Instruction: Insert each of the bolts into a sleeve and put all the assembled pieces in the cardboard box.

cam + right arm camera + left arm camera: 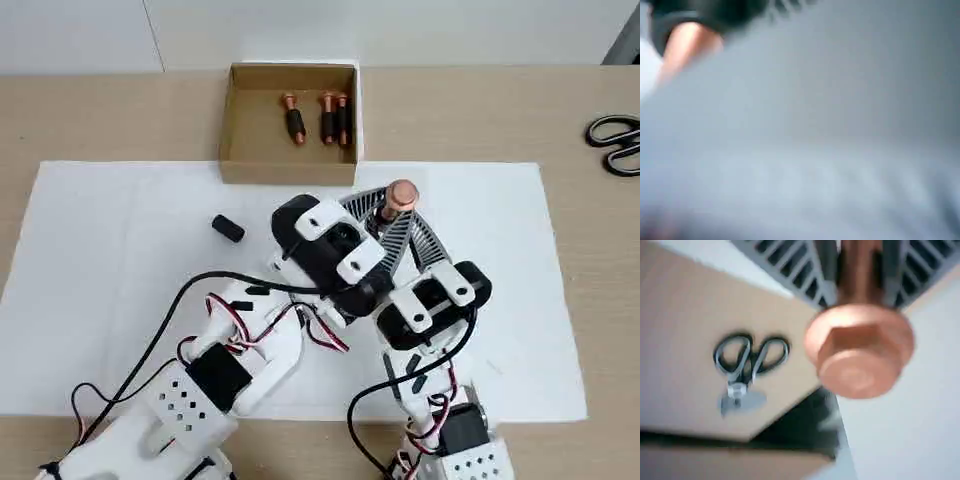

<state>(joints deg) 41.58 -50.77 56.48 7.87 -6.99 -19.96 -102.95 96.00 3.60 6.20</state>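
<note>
My left gripper [386, 206] is shut on a copper bolt [402, 193], holding it above the white sheet with the head tilted up. In the left wrist view its grey ribbed fingers [790, 270] clamp the shank of the bolt [860, 345] on both sides. My right gripper [408, 228] sits just below and against the same spot. A blurred copper shape [685, 45] shows in the right wrist view. One black sleeve [228, 228] lies alone on the sheet to the left. The cardboard box [240, 120] at the back holds three assembled pieces [320, 118].
A white sheet [120, 300] covers the middle of the wooden table. Scissors [615, 140] lie at the far right edge and appear as scissors [747, 360] in the left wrist view. Both arms' bodies and cables [240, 340] crowd the front centre.
</note>
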